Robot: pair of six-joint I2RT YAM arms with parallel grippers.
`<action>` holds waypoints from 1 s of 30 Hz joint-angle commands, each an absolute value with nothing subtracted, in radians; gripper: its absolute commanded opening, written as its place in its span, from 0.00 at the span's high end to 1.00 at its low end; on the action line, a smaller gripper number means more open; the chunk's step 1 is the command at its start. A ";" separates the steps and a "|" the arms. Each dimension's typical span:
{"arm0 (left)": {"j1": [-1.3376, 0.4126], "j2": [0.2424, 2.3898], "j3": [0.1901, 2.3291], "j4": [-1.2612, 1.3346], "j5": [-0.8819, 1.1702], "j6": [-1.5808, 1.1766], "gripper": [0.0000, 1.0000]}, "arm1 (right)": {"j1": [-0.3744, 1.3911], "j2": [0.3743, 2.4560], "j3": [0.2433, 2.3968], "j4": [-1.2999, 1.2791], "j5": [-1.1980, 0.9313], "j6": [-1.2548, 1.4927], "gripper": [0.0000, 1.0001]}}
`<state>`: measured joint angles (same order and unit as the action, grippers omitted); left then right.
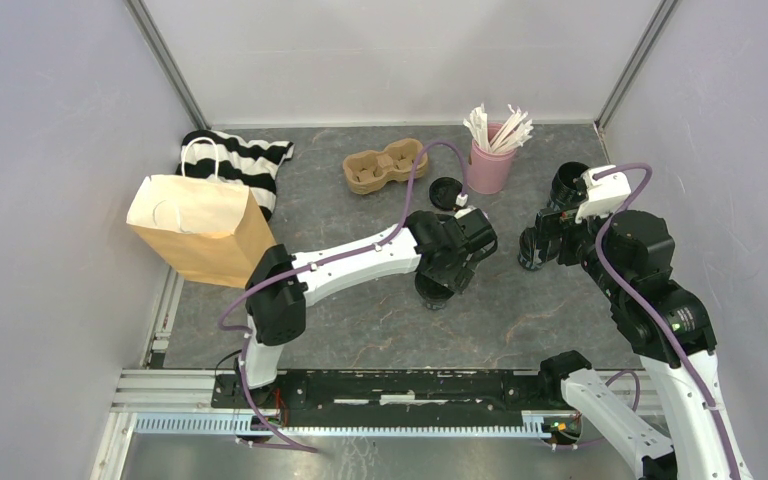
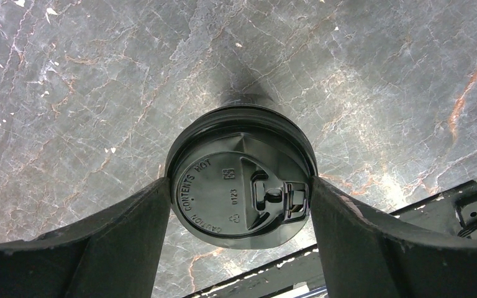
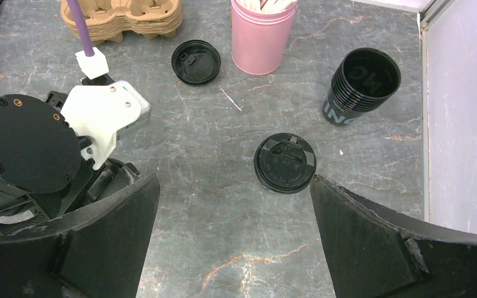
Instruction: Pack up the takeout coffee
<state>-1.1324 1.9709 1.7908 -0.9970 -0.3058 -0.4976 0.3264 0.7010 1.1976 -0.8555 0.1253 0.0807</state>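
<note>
Standing upright on the bench (image 1: 520, 320) near its middle, one lidded black cup (image 2: 239, 186) has its lid rim between the left jaws, which are opening at both of its sides. The other lidded cup (image 3: 284, 162) is seen to its right, untouched by the right jaws, which are spread wide and hold nothing. A loose lid (image 3: 195, 62), a pink cup of sticks (image 3: 261, 34), a stack of open cups (image 3: 361, 84) and a carrier tray (image 3: 124, 18) are noted farther back; a paper bag (image 1: 200, 225) is stood at the left.
</note>
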 commanded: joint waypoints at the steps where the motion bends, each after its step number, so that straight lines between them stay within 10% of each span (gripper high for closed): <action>1: -1.127 1.991 1.841 -0.997 -0.310 -0.443 0.14 | 0.329 0.695 1.193 -0.821 0.135 0.073 0.02; 30: -1.025 1.642 1.699 -0.989 -0.101 -0.604 0.05 | 0.327 0.797 1.137 -0.812 -0.024 0.151 0.03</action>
<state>-1.0973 1.8240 1.7885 -1.0458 -0.2516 -0.5171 0.3264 0.7357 1.1896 -0.8532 0.0956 0.1013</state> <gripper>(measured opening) 0.967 0.979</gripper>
